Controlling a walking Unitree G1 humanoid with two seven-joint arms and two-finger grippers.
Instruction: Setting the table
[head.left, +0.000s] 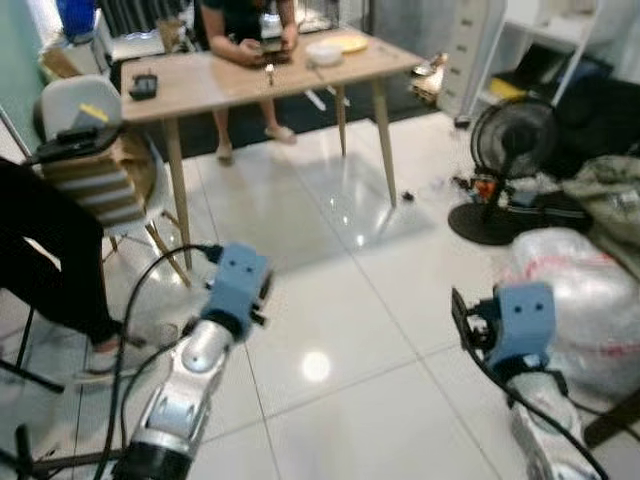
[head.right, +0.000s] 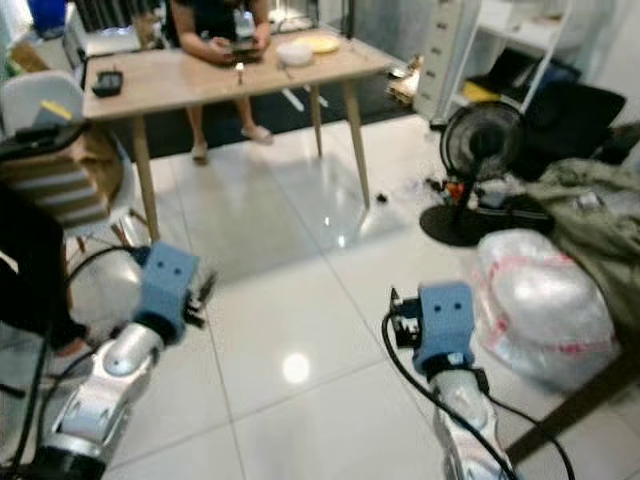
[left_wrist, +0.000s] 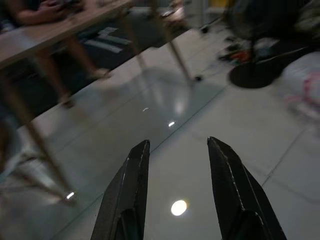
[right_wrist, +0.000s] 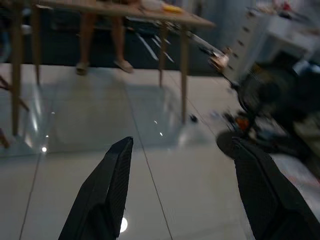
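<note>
From my head, no writing anywhere can be read. Both my arms reach forward over bare white floor tiles (head.left: 330, 300), with open room between them and the wooden table (head.left: 200, 85) well ahead. A person (head.left: 245, 25) is at its far side, hands on the tabletop. A white bowl (head.left: 323, 52) and a yellow plate (head.left: 347, 42) lie toward the table's far right corner, a small dark object (head.left: 143, 86) near its left end. A chair (head.left: 95, 150) stands ahead of my left arm. Off beyond my right arm are a black fan (head.left: 510, 150) and a clear plastic bag (head.left: 575, 290), both on the floor.

Along my left gripper (left_wrist: 176, 150), the two fingers (left_wrist: 127, 195) stand spread, holding nothing, above shiny tile; the table legs and the fan's base lie ahead.

Along my right gripper (right_wrist: 182, 145), the fingers (right_wrist: 105, 190) are wide apart and empty, tile beneath, the table straight ahead across open floor.
</note>
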